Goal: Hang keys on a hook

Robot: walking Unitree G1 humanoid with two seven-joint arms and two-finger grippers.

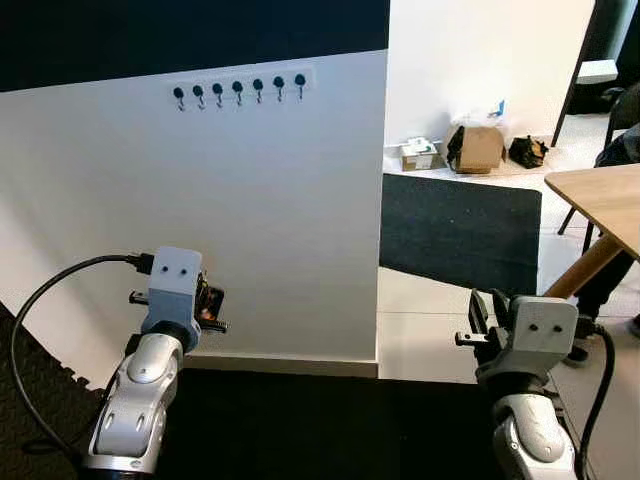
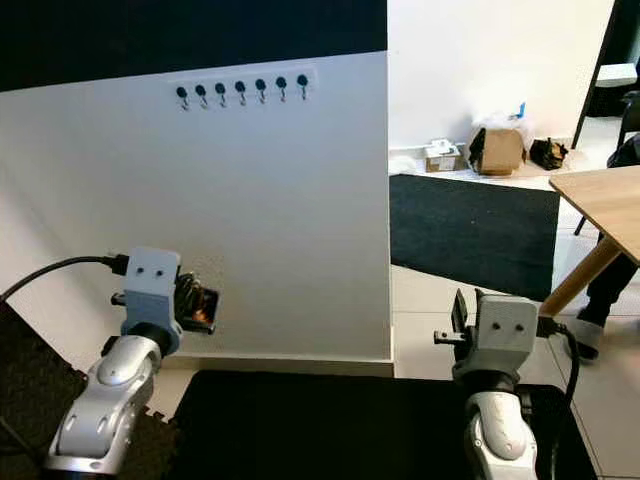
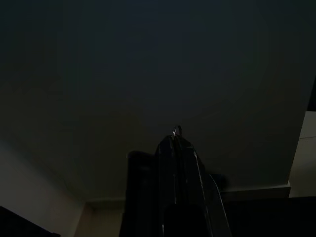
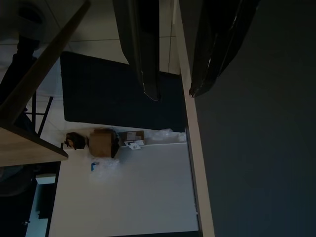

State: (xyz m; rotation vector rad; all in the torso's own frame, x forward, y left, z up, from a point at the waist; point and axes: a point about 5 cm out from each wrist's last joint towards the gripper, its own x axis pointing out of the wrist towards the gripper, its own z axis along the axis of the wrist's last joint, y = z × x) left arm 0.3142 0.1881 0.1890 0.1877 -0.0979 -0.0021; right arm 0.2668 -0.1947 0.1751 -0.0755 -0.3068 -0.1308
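A white rail with several black hooks [image 1: 238, 88] is fixed high on the white wall panel [image 1: 260, 220]. My left gripper [image 1: 212, 305] is held low in front of that panel, far below the hooks. It is shut on the keys [image 2: 200, 301], which look like a small dark and orange bundle at the fingers. In the left wrist view a metal key ring [image 3: 177, 131] pokes out past the closed fingertips. My right gripper [image 1: 480, 315] is raised at the lower right, beside the panel's end. It is open, and its two fingers [image 4: 140, 54] stand apart with nothing between them.
A wooden table [image 1: 600, 195] juts in at the right with a person's dark leg [image 1: 605, 290] under it. Beyond the panel's edge lie a dark rug [image 1: 460, 230], a cardboard box [image 1: 480, 148] and bags. A black floor mat [image 1: 300, 420] lies below me.
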